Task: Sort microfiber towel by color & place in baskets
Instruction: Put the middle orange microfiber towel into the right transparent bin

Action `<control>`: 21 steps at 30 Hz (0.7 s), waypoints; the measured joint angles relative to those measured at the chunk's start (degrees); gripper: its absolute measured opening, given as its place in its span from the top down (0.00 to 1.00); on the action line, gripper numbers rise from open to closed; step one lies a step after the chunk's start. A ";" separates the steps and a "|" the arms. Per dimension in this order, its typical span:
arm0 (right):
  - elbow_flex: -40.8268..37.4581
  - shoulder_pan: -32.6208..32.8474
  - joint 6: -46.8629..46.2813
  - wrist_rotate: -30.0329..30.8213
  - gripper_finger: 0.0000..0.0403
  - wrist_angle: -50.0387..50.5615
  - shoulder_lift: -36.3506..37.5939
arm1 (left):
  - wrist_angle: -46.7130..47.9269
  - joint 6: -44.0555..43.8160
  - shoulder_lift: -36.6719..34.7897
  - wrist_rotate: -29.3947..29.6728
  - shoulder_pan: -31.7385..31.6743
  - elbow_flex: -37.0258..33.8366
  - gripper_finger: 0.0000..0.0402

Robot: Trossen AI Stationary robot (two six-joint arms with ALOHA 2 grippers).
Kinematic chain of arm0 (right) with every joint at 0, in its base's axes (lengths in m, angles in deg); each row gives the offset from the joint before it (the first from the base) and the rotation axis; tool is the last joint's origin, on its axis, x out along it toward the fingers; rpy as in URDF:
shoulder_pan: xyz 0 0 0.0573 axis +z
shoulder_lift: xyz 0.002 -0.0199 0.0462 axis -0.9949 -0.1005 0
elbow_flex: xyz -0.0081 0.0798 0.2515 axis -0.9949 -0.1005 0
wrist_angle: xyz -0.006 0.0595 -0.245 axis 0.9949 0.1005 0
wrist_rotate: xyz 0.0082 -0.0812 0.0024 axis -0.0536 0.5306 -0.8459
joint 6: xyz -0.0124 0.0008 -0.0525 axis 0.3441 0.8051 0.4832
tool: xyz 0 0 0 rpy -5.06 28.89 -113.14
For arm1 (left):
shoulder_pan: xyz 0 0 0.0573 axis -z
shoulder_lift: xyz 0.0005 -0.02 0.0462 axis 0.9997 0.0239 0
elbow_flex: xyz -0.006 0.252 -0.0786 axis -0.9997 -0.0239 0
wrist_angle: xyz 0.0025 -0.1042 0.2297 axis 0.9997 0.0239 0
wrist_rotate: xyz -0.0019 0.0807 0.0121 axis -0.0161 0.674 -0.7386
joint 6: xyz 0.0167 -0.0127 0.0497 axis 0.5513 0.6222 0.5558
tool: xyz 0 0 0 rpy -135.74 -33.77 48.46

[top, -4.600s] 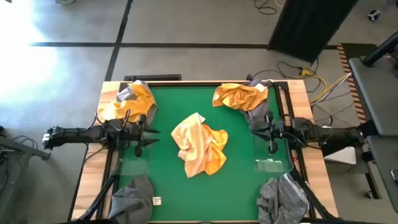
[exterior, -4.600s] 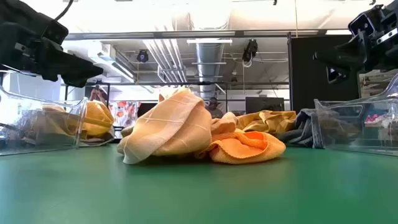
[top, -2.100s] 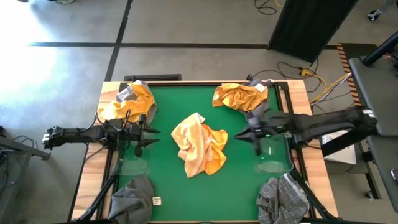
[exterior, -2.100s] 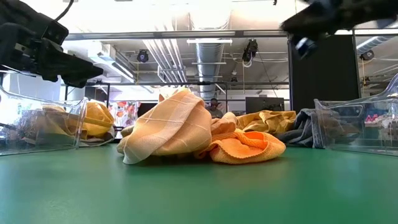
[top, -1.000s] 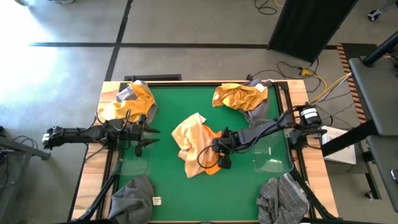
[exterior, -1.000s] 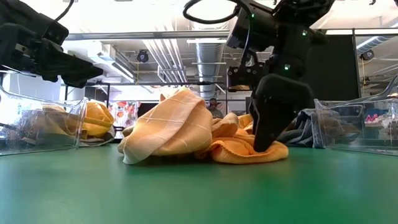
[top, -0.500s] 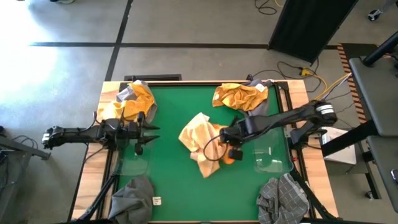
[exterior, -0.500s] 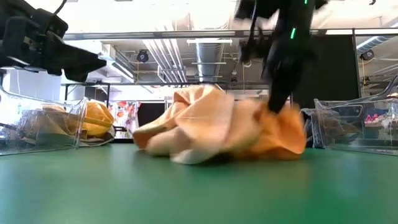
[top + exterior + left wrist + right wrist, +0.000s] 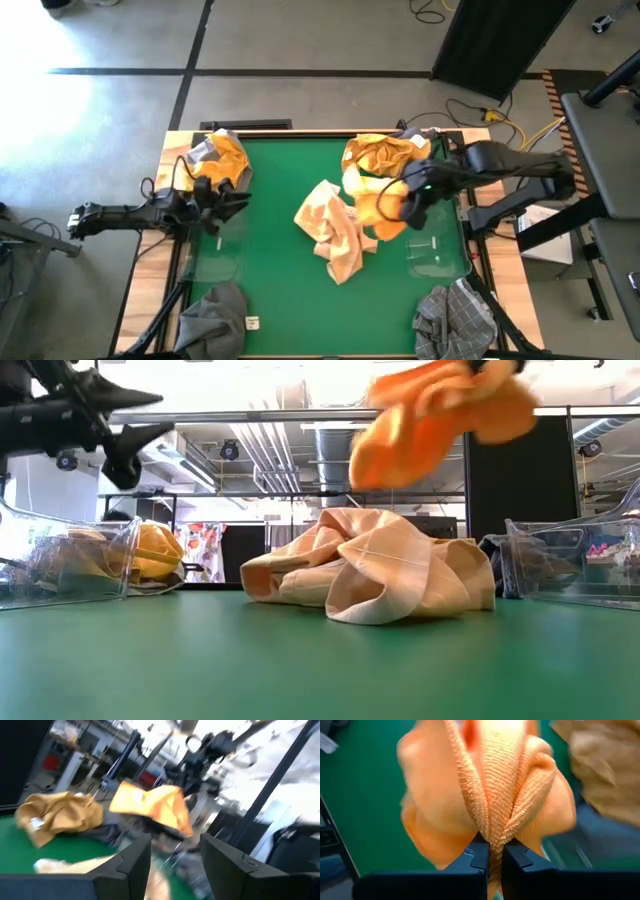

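Two clear bins on the green worktop [image 9: 270, 240]: left bin [image 9: 213, 262] and right bin [image 9: 438, 247], no contents visible through the plastic. Right end effector [image 9: 412, 205] pinches an orange towel [image 9: 385, 210], now raised clear of the worktop beside the right bin; half a second ago it dragged low against the pile. Pale towel [image 9: 334, 232] left mid-worktop, shifted right. Right arm reaches inward from the right edge. Left end effector [image 9: 232, 203] hovers over the left bin, fingers spread, tilted up more than before.
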 joint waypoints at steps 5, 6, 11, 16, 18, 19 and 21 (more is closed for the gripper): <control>1.27 0.02 -1.39 -3.73 0.97 3.86 3.31 | -3.44 -3.64 0.00 0.38 0.00 0.00 0.61; 1.29 0.02 -1.05 -4.72 0.97 5.41 3.78 | -4.23 -4.86 -0.01 0.54 -0.03 0.00 0.61; -1.40 0.04 3.30 -9.13 0.97 8.94 5.53 | -5.44 -7.06 0.58 0.48 0.07 2.98 0.61; -8.32 0.04 11.06 -10.00 0.97 9.02 6.37 | -5.77 -0.63 4.53 3.31 0.03 9.79 0.61; -11.90 0.07 13.68 -10.16 0.97 8.99 6.47 | -4.74 2.10 6.76 6.53 0.00 12.24 0.61; -13.68 0.17 15.35 -10.54 0.97 8.98 6.78 | -4.33 3.13 8.25 8.34 0.00 13.62 0.61; -16.50 0.93 17.85 -11.02 0.97 9.02 7.10 | -3.52 4.03 10.77 10.85 0.02 15.66 0.61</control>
